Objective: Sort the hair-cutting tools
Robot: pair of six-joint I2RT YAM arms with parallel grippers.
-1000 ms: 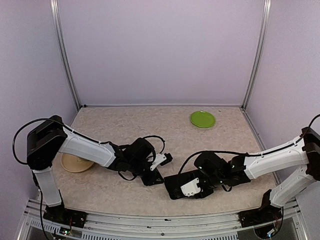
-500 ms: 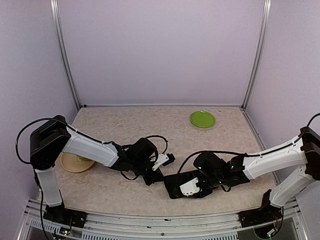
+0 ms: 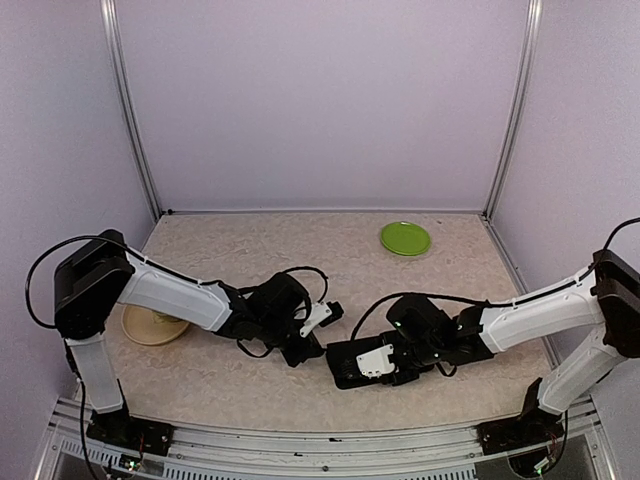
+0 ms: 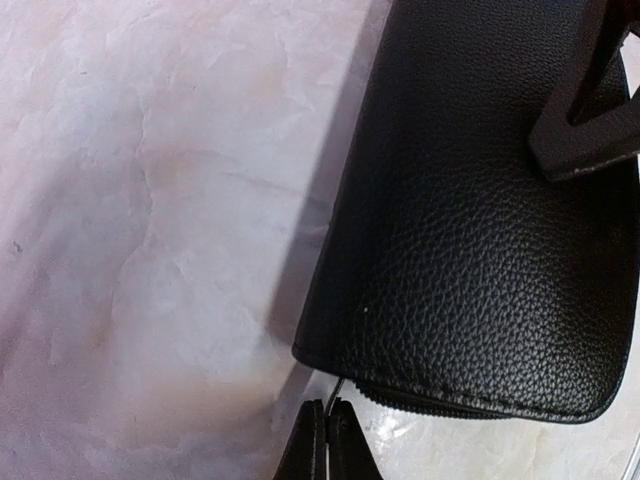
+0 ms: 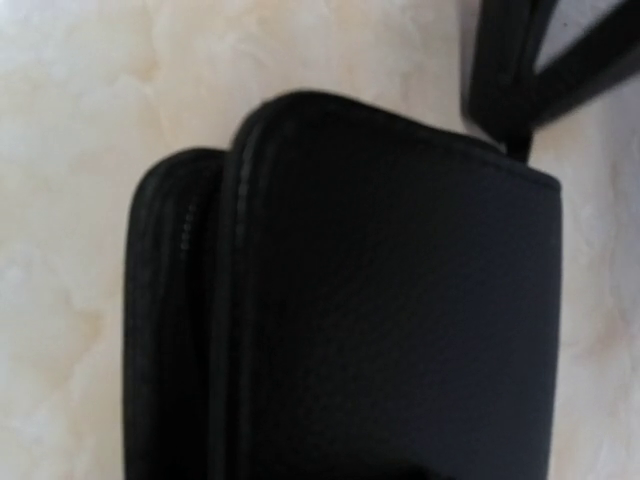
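light: soft, even | shadows: faint | right wrist view: blurred

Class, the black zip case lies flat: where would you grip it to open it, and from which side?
What looks like the zip pull at the black case's corner, approached low from beside that corner: the case lies flat; only that tab protrudes.

no readable text, labels or numbers
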